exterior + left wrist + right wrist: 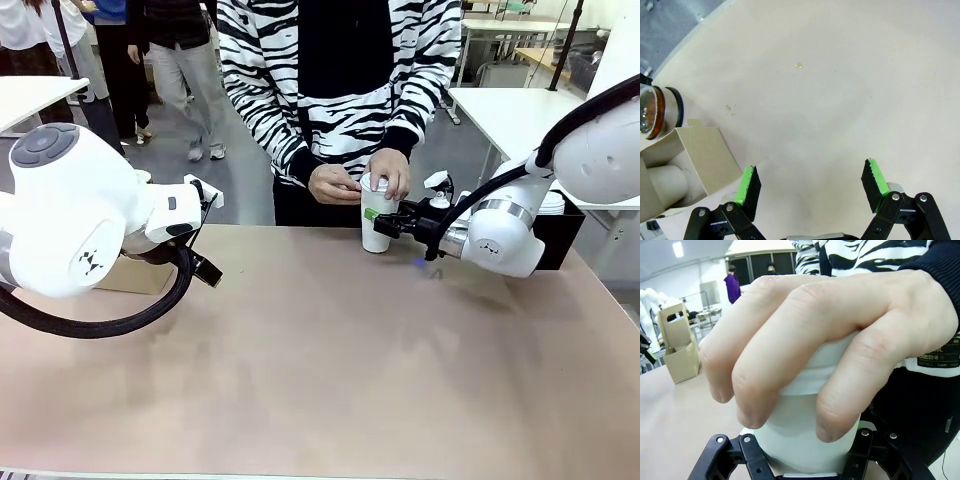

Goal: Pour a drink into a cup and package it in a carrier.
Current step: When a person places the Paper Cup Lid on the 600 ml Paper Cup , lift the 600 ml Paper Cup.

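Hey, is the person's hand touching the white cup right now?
Touching. In the right wrist view the person's hand wraps over the top of the white cup, fingers pressed against it.

Beige table (300,380), small pale spot (799,65) on its surface. Black box (565,235) at table's far right corner, white stack (553,204) inside. Zebra-striped top (250,85) behind table's far edge. White tables (500,110) beyond, right.

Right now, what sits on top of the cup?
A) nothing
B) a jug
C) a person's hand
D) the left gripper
C: a person's hand covers the top of the cup, and the right gripper is clamped on its side.
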Controlling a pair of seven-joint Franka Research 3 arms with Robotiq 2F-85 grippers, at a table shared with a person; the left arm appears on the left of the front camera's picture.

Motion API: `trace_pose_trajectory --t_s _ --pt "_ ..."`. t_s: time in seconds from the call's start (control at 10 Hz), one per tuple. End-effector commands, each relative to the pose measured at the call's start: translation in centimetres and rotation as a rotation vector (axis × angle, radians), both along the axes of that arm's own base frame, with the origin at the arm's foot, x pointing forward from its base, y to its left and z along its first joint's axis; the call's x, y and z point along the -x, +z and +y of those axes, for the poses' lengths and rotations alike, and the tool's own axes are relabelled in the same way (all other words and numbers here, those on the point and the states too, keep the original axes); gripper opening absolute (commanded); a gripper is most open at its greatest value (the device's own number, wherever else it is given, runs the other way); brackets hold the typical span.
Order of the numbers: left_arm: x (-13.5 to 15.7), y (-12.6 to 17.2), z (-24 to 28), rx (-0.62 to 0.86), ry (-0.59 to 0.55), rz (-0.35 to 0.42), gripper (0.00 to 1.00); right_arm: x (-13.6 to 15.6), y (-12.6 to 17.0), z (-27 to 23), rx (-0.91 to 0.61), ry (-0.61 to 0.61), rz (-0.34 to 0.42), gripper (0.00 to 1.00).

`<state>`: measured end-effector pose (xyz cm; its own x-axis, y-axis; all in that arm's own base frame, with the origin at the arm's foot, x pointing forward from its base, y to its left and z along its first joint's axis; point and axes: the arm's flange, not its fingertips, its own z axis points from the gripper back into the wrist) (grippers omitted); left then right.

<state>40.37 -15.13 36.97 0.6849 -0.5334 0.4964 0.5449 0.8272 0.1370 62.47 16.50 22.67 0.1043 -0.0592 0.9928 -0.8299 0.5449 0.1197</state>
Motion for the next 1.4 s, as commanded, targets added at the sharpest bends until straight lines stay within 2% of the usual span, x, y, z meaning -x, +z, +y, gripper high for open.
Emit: trace_pose_trajectory --t_s 0.0,1.3 --pt "0.03 0.05 -0.02 0.002 -0.001 0.0 1.0 -0.28 0.95 0.3 -0.007 -0.002 -0.014 0.6" --pt "0.03 0.05 -0.02 0.002 -0.001 0.0 1.0 -0.28 0.95 0.3 -0.007 -0.002 -0.014 0.6"
